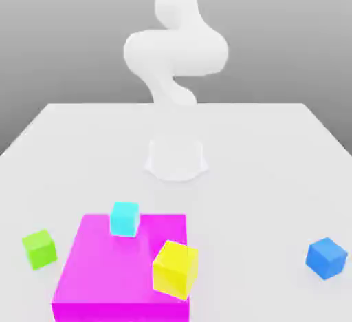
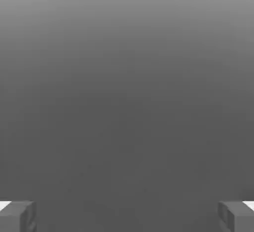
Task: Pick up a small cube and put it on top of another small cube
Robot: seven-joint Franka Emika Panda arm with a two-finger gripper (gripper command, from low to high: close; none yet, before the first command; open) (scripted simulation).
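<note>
Green cube (image 1: 39, 248): sitting alone on the white bench (image 1: 275, 162), the exterior view's far left.
Cyan cube (image 1: 124, 218), yellow cube (image 1: 175, 268): resting on the magenta block (image 1: 103, 272); either risks sliding off if nudged.
Blue cube (image 1: 325, 257): lying far right.
Pincer (image 2: 127, 216): gaping wide, holding nothing.

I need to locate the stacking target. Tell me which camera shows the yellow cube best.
The exterior view. There the yellow cube sits on the near right part of the magenta block, with its top and two sides visible. The hand view faces plain grey background past the fingertips, so it gives nothing on the cube.
</note>
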